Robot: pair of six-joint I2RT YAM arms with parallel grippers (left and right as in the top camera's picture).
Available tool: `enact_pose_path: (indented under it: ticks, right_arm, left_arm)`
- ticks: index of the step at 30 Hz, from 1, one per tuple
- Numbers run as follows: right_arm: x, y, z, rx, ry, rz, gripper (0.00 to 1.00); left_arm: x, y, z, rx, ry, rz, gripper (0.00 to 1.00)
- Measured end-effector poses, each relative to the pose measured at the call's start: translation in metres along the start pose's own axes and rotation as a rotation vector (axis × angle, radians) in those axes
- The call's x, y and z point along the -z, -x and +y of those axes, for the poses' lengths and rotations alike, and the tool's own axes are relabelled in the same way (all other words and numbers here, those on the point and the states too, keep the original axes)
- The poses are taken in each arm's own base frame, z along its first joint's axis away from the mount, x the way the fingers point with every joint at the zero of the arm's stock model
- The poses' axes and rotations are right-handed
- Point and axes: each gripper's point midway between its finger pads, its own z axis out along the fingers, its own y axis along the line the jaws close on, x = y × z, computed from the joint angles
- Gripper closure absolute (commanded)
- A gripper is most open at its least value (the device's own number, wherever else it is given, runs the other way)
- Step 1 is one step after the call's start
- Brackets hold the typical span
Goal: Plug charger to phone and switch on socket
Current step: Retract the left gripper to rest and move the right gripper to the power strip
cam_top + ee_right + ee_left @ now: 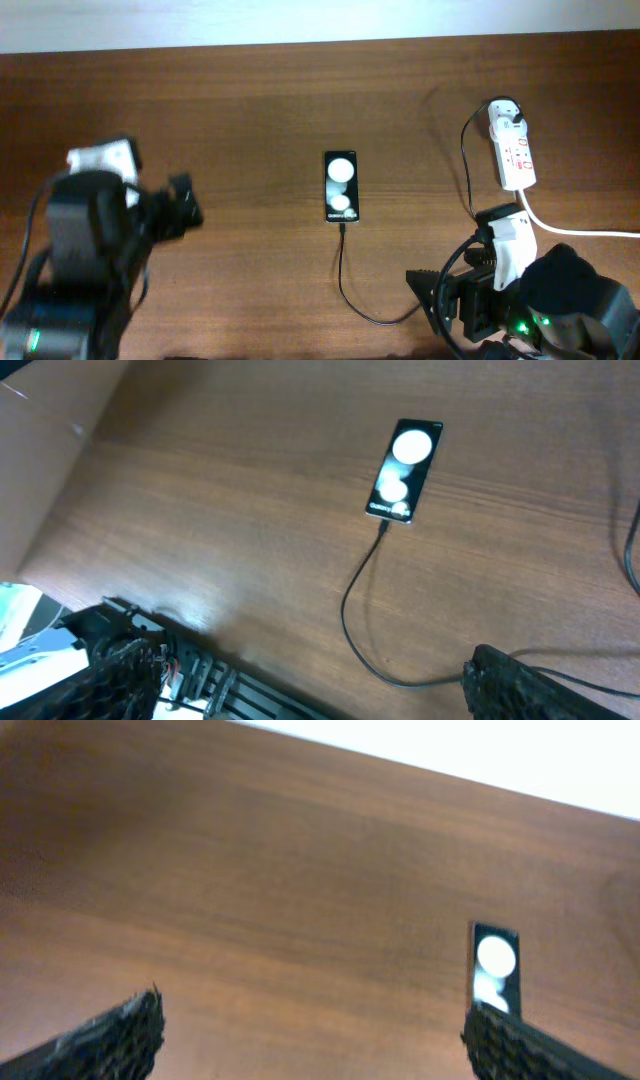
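The phone (341,186) lies flat at the table's middle, two white spots up; it also shows in the left wrist view (495,968) and the right wrist view (404,470). The charger cable (350,290) runs from the phone's near end, its tip at the phone's port, curves right and up to a dark plug in the socket (512,150), a white power strip at the back right. My left gripper (180,208) is open and empty at the left. My right gripper (432,300) is open and empty near the front right, beside the cable (352,625).
The strip's thick white cord (580,230) runs off to the right edge. A pale wall (300,20) borders the table's far edge. A dark metal frame (200,670) lies at the table's front edge.
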Motion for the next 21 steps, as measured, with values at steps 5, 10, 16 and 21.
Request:
enact_pose_path:
  ticks: [5,10,16,21]
  right_arm:
    - [0.0,0.0,-0.001,0.001,-0.006,-0.003,0.01]
    - [0.0,0.002,-0.003,0.001,-0.017,-0.011,0.01]
    - [0.001,0.008,-0.011,0.001,-0.063,-0.046,0.01]
    - [0.012,0.07,-0.009,-0.055,-0.098,-0.337,0.34]
  left_arm:
    - [0.055,-0.056,0.032,-0.017,0.067,0.061,0.01]
    - [0.099,-0.099,0.051,-0.012,0.062,0.031,0.01]
    - [0.164,-0.128,0.069,0.045,-0.028,-0.294,0.01]
    - [0.182,-0.142,0.075,0.063,-0.057,-0.397,0.01]
